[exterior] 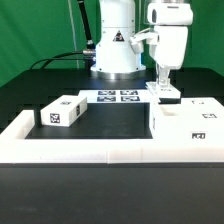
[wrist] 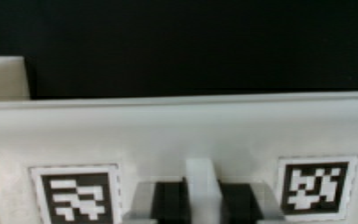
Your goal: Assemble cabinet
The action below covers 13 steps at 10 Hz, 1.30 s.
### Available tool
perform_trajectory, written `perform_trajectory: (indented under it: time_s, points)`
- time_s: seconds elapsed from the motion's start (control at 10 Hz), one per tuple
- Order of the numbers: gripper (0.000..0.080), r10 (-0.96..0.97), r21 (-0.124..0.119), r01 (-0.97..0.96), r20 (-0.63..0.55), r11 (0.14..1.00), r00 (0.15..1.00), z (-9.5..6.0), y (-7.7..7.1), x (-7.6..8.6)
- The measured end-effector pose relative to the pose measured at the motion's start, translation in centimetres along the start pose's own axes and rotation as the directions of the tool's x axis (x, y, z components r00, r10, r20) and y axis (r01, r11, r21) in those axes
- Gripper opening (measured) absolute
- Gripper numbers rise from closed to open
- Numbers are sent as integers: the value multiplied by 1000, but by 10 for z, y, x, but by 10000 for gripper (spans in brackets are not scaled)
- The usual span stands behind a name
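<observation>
Nearest us lies the rail (exterior: 100,150). The gripper (exterior: 165,91) straddles the cabinet panel (exterior: 188,118) at the exterior view's right; the panel is clamped. Light, stiff, slick, we judge: grip its edge.
</observation>
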<state>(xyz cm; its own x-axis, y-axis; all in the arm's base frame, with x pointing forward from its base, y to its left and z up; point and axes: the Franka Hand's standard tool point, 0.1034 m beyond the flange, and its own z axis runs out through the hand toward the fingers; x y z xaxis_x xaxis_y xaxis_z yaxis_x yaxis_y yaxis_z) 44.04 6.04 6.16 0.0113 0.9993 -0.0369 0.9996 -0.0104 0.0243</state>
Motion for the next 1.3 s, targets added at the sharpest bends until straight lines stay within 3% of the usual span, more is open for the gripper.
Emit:
perform_trajectory:
  time_s: [1.3]
  points:
    - [68,-2,1,2,-6,1000,1000,6,14,5]
